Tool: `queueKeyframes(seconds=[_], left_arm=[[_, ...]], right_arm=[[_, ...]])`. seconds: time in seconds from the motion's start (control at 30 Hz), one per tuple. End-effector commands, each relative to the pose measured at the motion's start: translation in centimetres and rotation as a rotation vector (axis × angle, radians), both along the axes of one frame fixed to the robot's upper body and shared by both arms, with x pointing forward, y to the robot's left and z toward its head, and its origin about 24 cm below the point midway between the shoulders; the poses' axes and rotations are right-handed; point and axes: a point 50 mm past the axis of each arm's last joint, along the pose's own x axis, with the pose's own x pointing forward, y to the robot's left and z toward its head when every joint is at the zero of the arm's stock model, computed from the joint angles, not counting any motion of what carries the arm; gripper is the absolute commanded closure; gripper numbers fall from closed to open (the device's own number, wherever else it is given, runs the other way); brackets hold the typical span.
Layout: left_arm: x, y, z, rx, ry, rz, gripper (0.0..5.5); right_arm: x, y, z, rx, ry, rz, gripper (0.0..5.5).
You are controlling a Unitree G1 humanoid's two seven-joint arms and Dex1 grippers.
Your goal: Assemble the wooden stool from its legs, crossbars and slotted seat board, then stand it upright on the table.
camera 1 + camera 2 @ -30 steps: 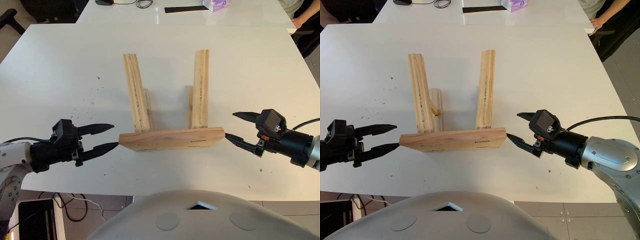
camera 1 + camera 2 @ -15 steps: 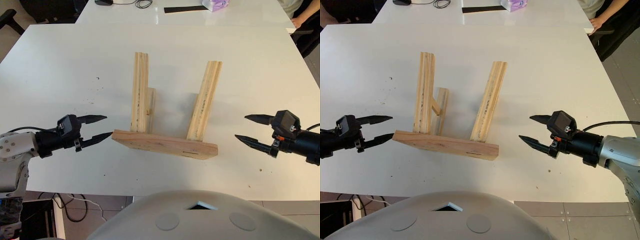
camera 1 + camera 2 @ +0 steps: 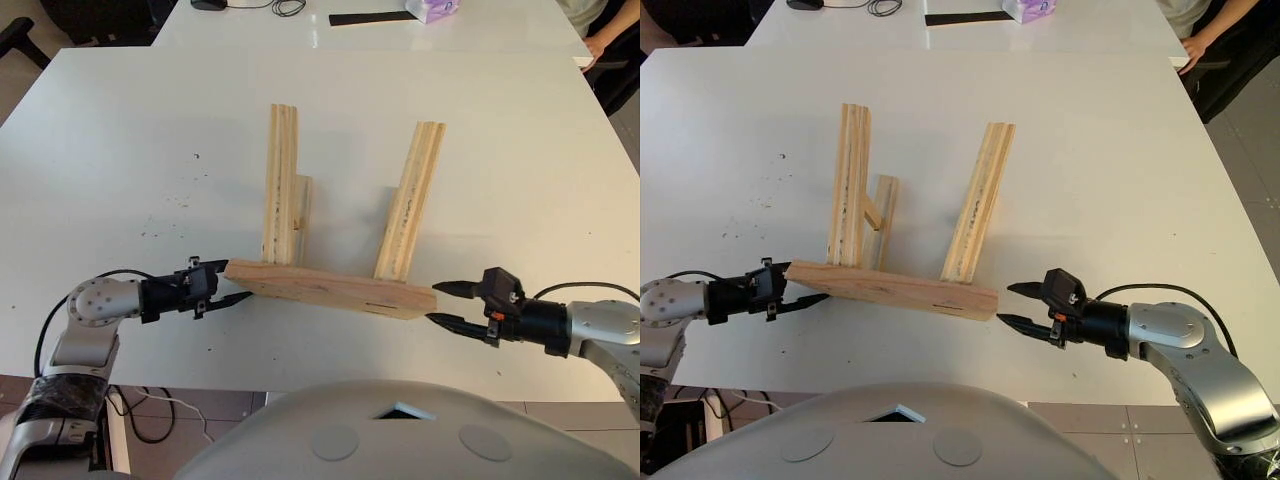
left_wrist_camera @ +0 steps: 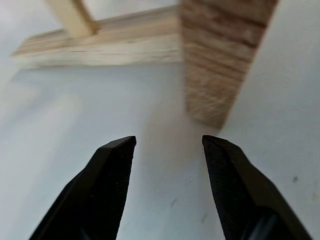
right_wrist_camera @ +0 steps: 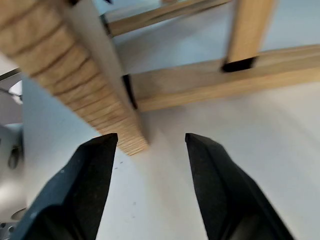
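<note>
The wooden stool lies on its side on the white table (image 3: 120, 150). Its seat board (image 3: 330, 288) stands on edge toward me, and two legs (image 3: 280, 185) (image 3: 410, 200) point away, with a short crossbar (image 3: 302, 215) by the left one. My left gripper (image 3: 232, 283) is open at the board's left end (image 4: 220, 65), fingers (image 4: 110, 165) low over the table. My right gripper (image 3: 435, 303) is open just off the board's right end (image 5: 75, 75), one finger above and one below. Neither holds anything.
The table's front edge (image 3: 150, 372) runs close under both arms. A second table behind carries a black strip (image 3: 370, 18), a purple box (image 3: 432, 9) and a cable (image 3: 288, 7). Wide bare tabletop lies left and right of the stool.
One second ago the stool sat square; it then turned and shifted as the right gripper drew away. In the last half second both grippers came in low to the board's ends.
</note>
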Motion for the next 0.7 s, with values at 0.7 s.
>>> queueKeyframes(seconds=[0.7], left_arm=[[0.3, 0.7, -1.2, 0.080, 0.120, -0.193, 3.00]], right_arm=[[1.0, 2.0, -3.4, -0.081, -0.133, 0.073, 2.95]])
